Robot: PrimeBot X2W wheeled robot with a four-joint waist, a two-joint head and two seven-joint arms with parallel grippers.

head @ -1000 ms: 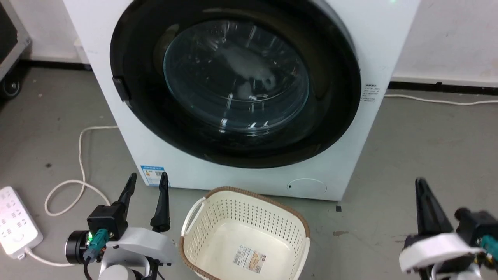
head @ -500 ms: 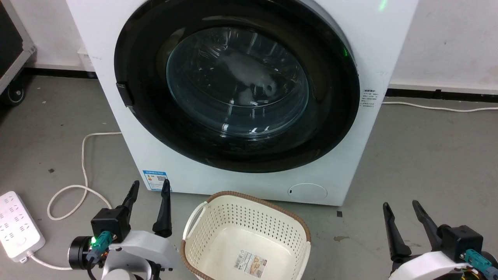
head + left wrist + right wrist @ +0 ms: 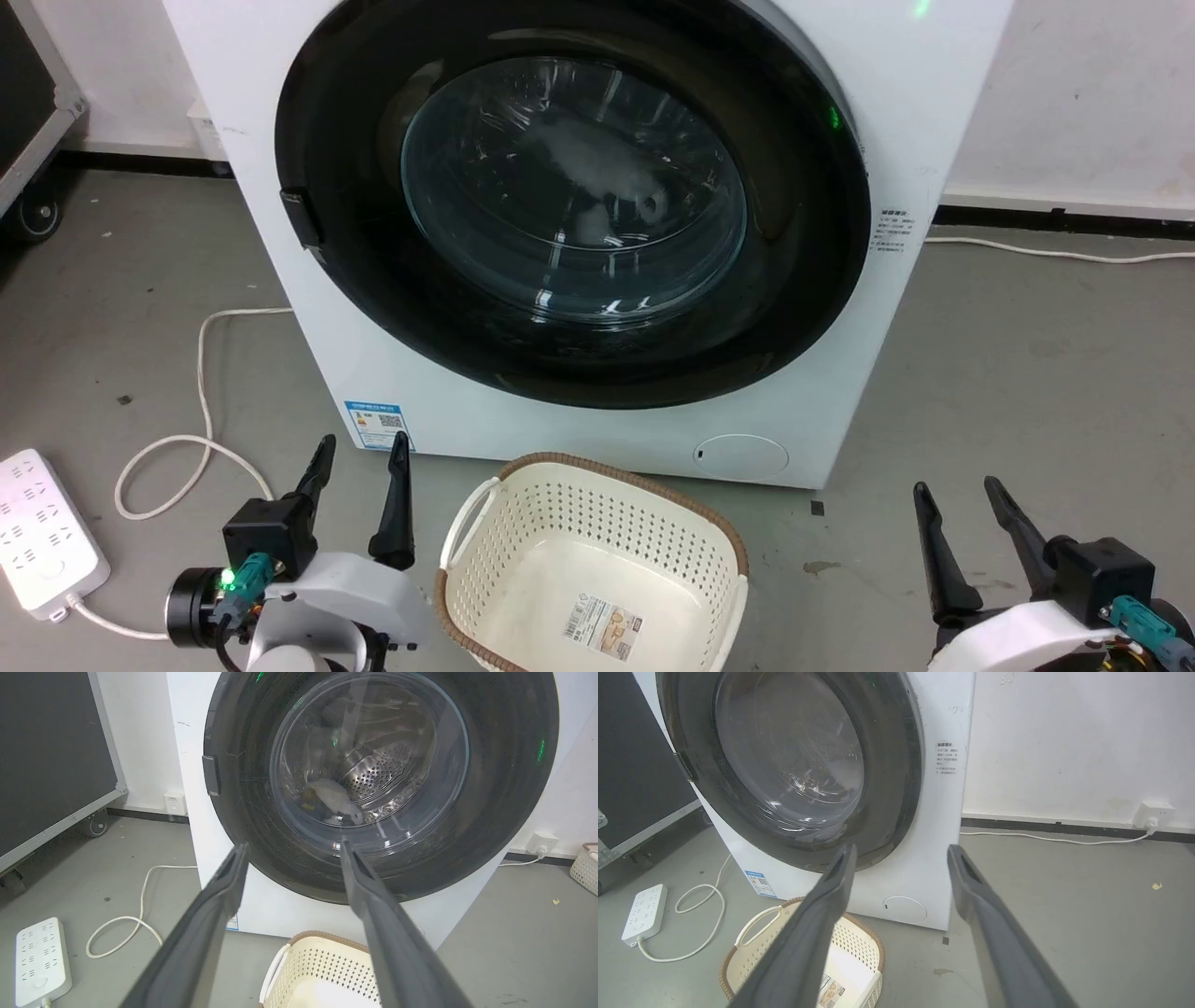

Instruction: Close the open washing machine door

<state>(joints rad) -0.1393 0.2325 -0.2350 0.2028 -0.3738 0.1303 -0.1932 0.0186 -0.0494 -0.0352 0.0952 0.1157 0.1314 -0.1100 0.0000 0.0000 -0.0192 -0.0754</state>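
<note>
The washing machine door sits flush against the front of the washing machine. The left gripper and right gripper hover low on either side of the cream basket, well apart from the door, with jaws wide and empty.

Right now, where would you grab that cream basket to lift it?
The white loop handle at the left end of the basket, from the left with the left gripper: it arches clear of the rim, leaving a finger gap, and that gripper is nearest.
</note>
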